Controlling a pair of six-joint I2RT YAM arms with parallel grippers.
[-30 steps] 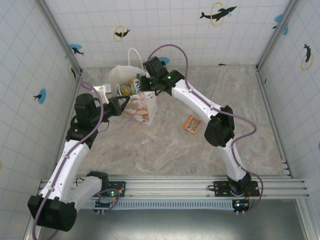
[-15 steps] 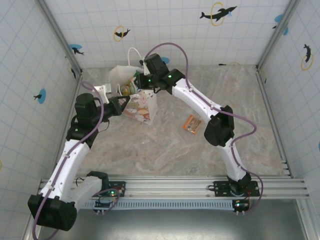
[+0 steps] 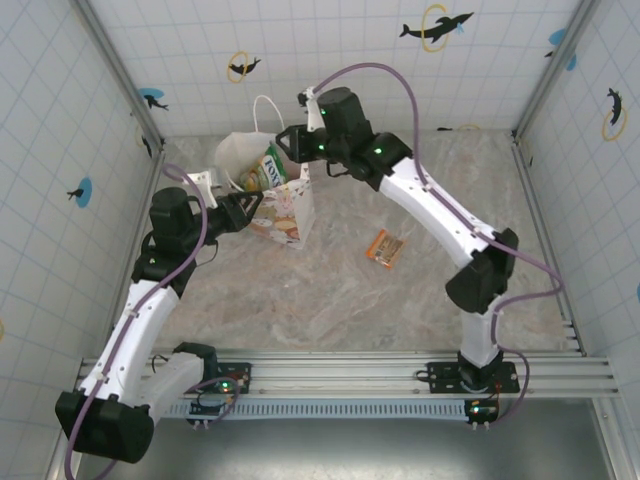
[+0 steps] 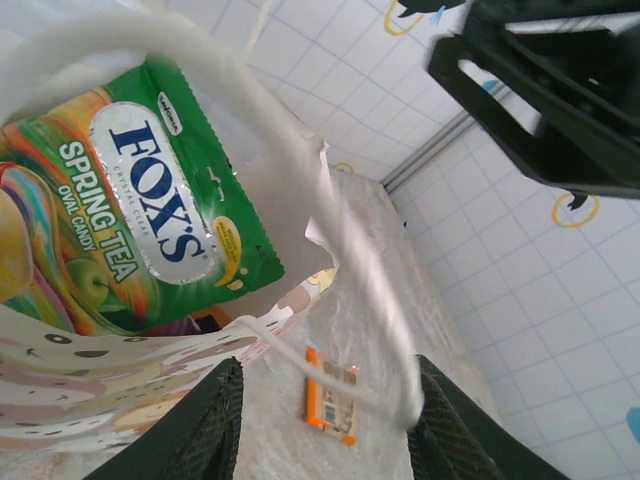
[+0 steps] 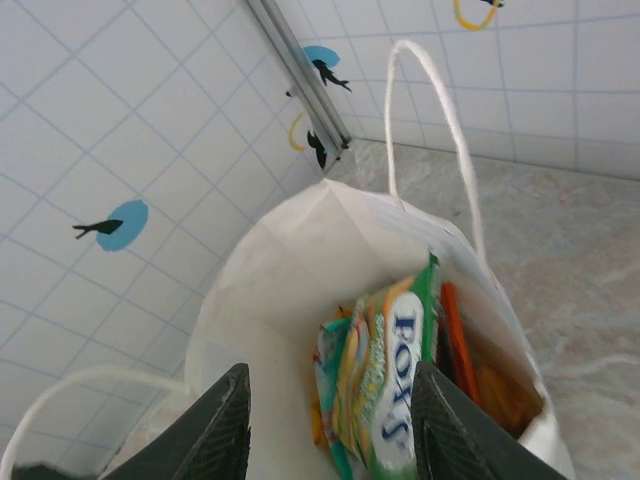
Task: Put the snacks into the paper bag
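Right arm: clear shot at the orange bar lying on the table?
Probably yes. The orange bar lies alone on the table, right of the paper bag, nothing on or against it. The right hand is open and empty over the bag's mouth, free to go.

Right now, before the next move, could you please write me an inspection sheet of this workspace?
Surface: marbled table top, flat.
Job's things: white paper bag upright, mouth open; Fox's Spring Tea packet and orange packets inside it; orange bar lying on the table, outside the bag.
Clutter: nothing seen.
Grippers: left gripper open beside the bag's rim; right gripper open above the bag's mouth, holding nothing.
Cables: purple cables, one per side, looping free.
Surroundings: tiled walls with dolphin stickers; metal rail at the near edge.
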